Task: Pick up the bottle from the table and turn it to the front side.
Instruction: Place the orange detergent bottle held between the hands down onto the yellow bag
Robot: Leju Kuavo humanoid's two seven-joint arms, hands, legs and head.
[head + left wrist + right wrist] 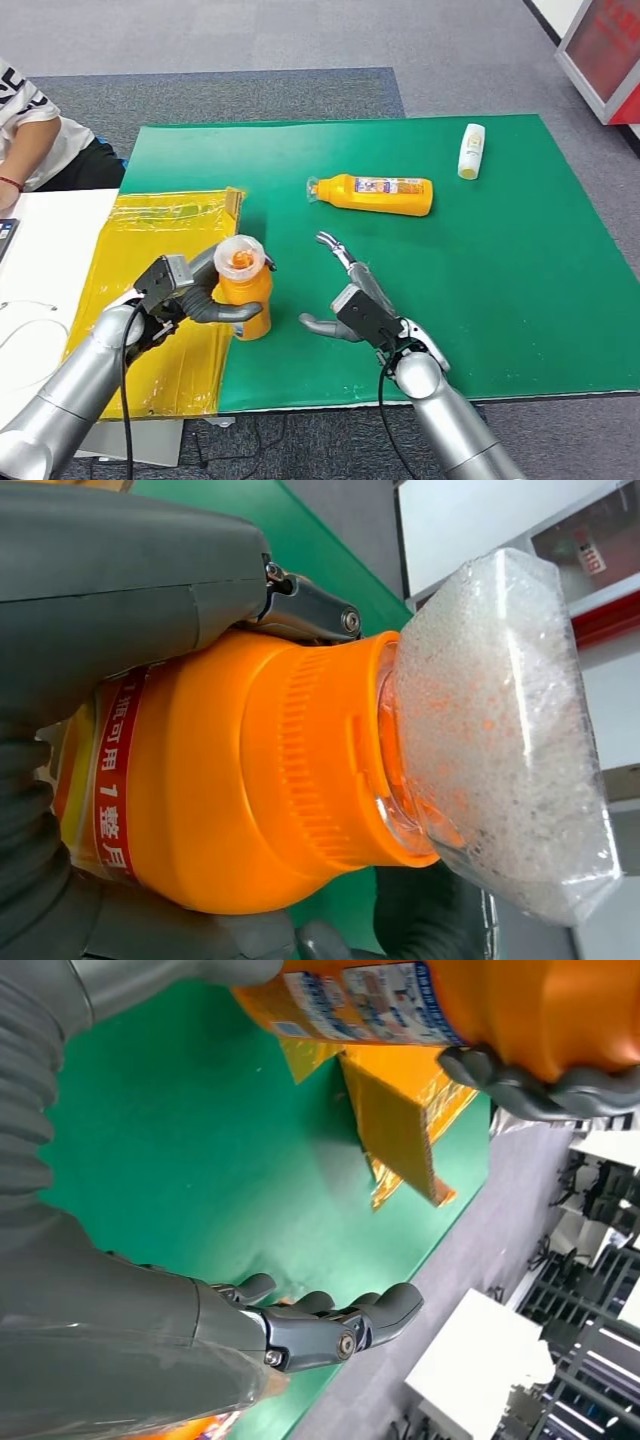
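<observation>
Orange plastic bottle with clear cap (226,790) gripped upright in my left hand (177,290) | right hand (355,305) open, empty | pickup done; turning label frontward remains

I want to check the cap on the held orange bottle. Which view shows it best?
The left wrist view: the clear cap sits close up above the ribbed orange collar. The head view shows it small from above. The right wrist view shows the bottle's body, not its cap.

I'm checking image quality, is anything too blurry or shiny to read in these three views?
Head view: sharp, glare on the yellow sheet. Left wrist view: held orange bottle crisp, background soft. Right wrist view: right hand slightly soft, room behind blurred.
</observation>
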